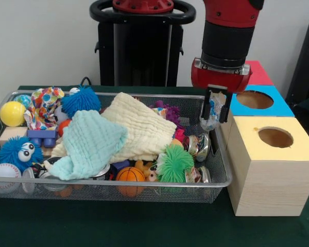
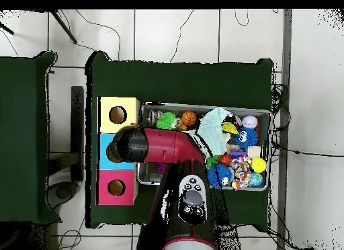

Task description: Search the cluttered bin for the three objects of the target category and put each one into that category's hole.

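My gripper (image 1: 217,109) hangs above the right rim of the wire bin (image 1: 222,154), shut on a crushed clear plastic bottle with blue print that dangles between its fingers. It sits just left of the blue box's hole (image 1: 254,99). The yellow box's hole (image 1: 275,137) lies nearer the camera, and a red box (image 1: 260,72) stands behind. Crumpled shiny pieces (image 1: 198,144) lie in the bin's right corner below the gripper. In the overhead view the arm's end (image 2: 127,145) covers the blue box (image 2: 103,160) and hides the gripper.
The bin holds a cream cloth (image 1: 141,128), a teal cloth (image 1: 90,145), a green fuzzy ball (image 1: 175,163), a small basketball (image 1: 130,175), blue fuzzy balls (image 1: 80,100), a yellow ball (image 1: 12,113) and a baseball (image 1: 4,172). The yellow box (image 2: 117,114) and pink box (image 2: 115,187) flank the arm.
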Controlling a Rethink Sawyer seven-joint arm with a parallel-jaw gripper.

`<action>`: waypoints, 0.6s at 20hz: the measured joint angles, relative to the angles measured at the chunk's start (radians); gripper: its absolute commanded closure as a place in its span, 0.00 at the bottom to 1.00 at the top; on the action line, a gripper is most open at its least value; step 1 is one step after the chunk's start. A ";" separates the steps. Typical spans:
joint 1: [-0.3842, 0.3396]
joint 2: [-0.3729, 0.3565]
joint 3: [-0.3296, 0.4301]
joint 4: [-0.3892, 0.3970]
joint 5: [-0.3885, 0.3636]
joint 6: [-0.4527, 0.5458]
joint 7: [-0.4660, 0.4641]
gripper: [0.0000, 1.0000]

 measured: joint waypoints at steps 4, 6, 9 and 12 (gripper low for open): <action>0.011 0.001 -0.001 0.012 0.001 0.022 0.000 1.00; 0.031 -0.001 -0.017 0.009 -0.001 0.052 0.000 1.00; 0.082 -0.019 -0.065 0.001 -0.007 0.129 0.000 1.00; 0.116 -0.051 -0.097 0.001 -0.008 0.199 0.000 1.00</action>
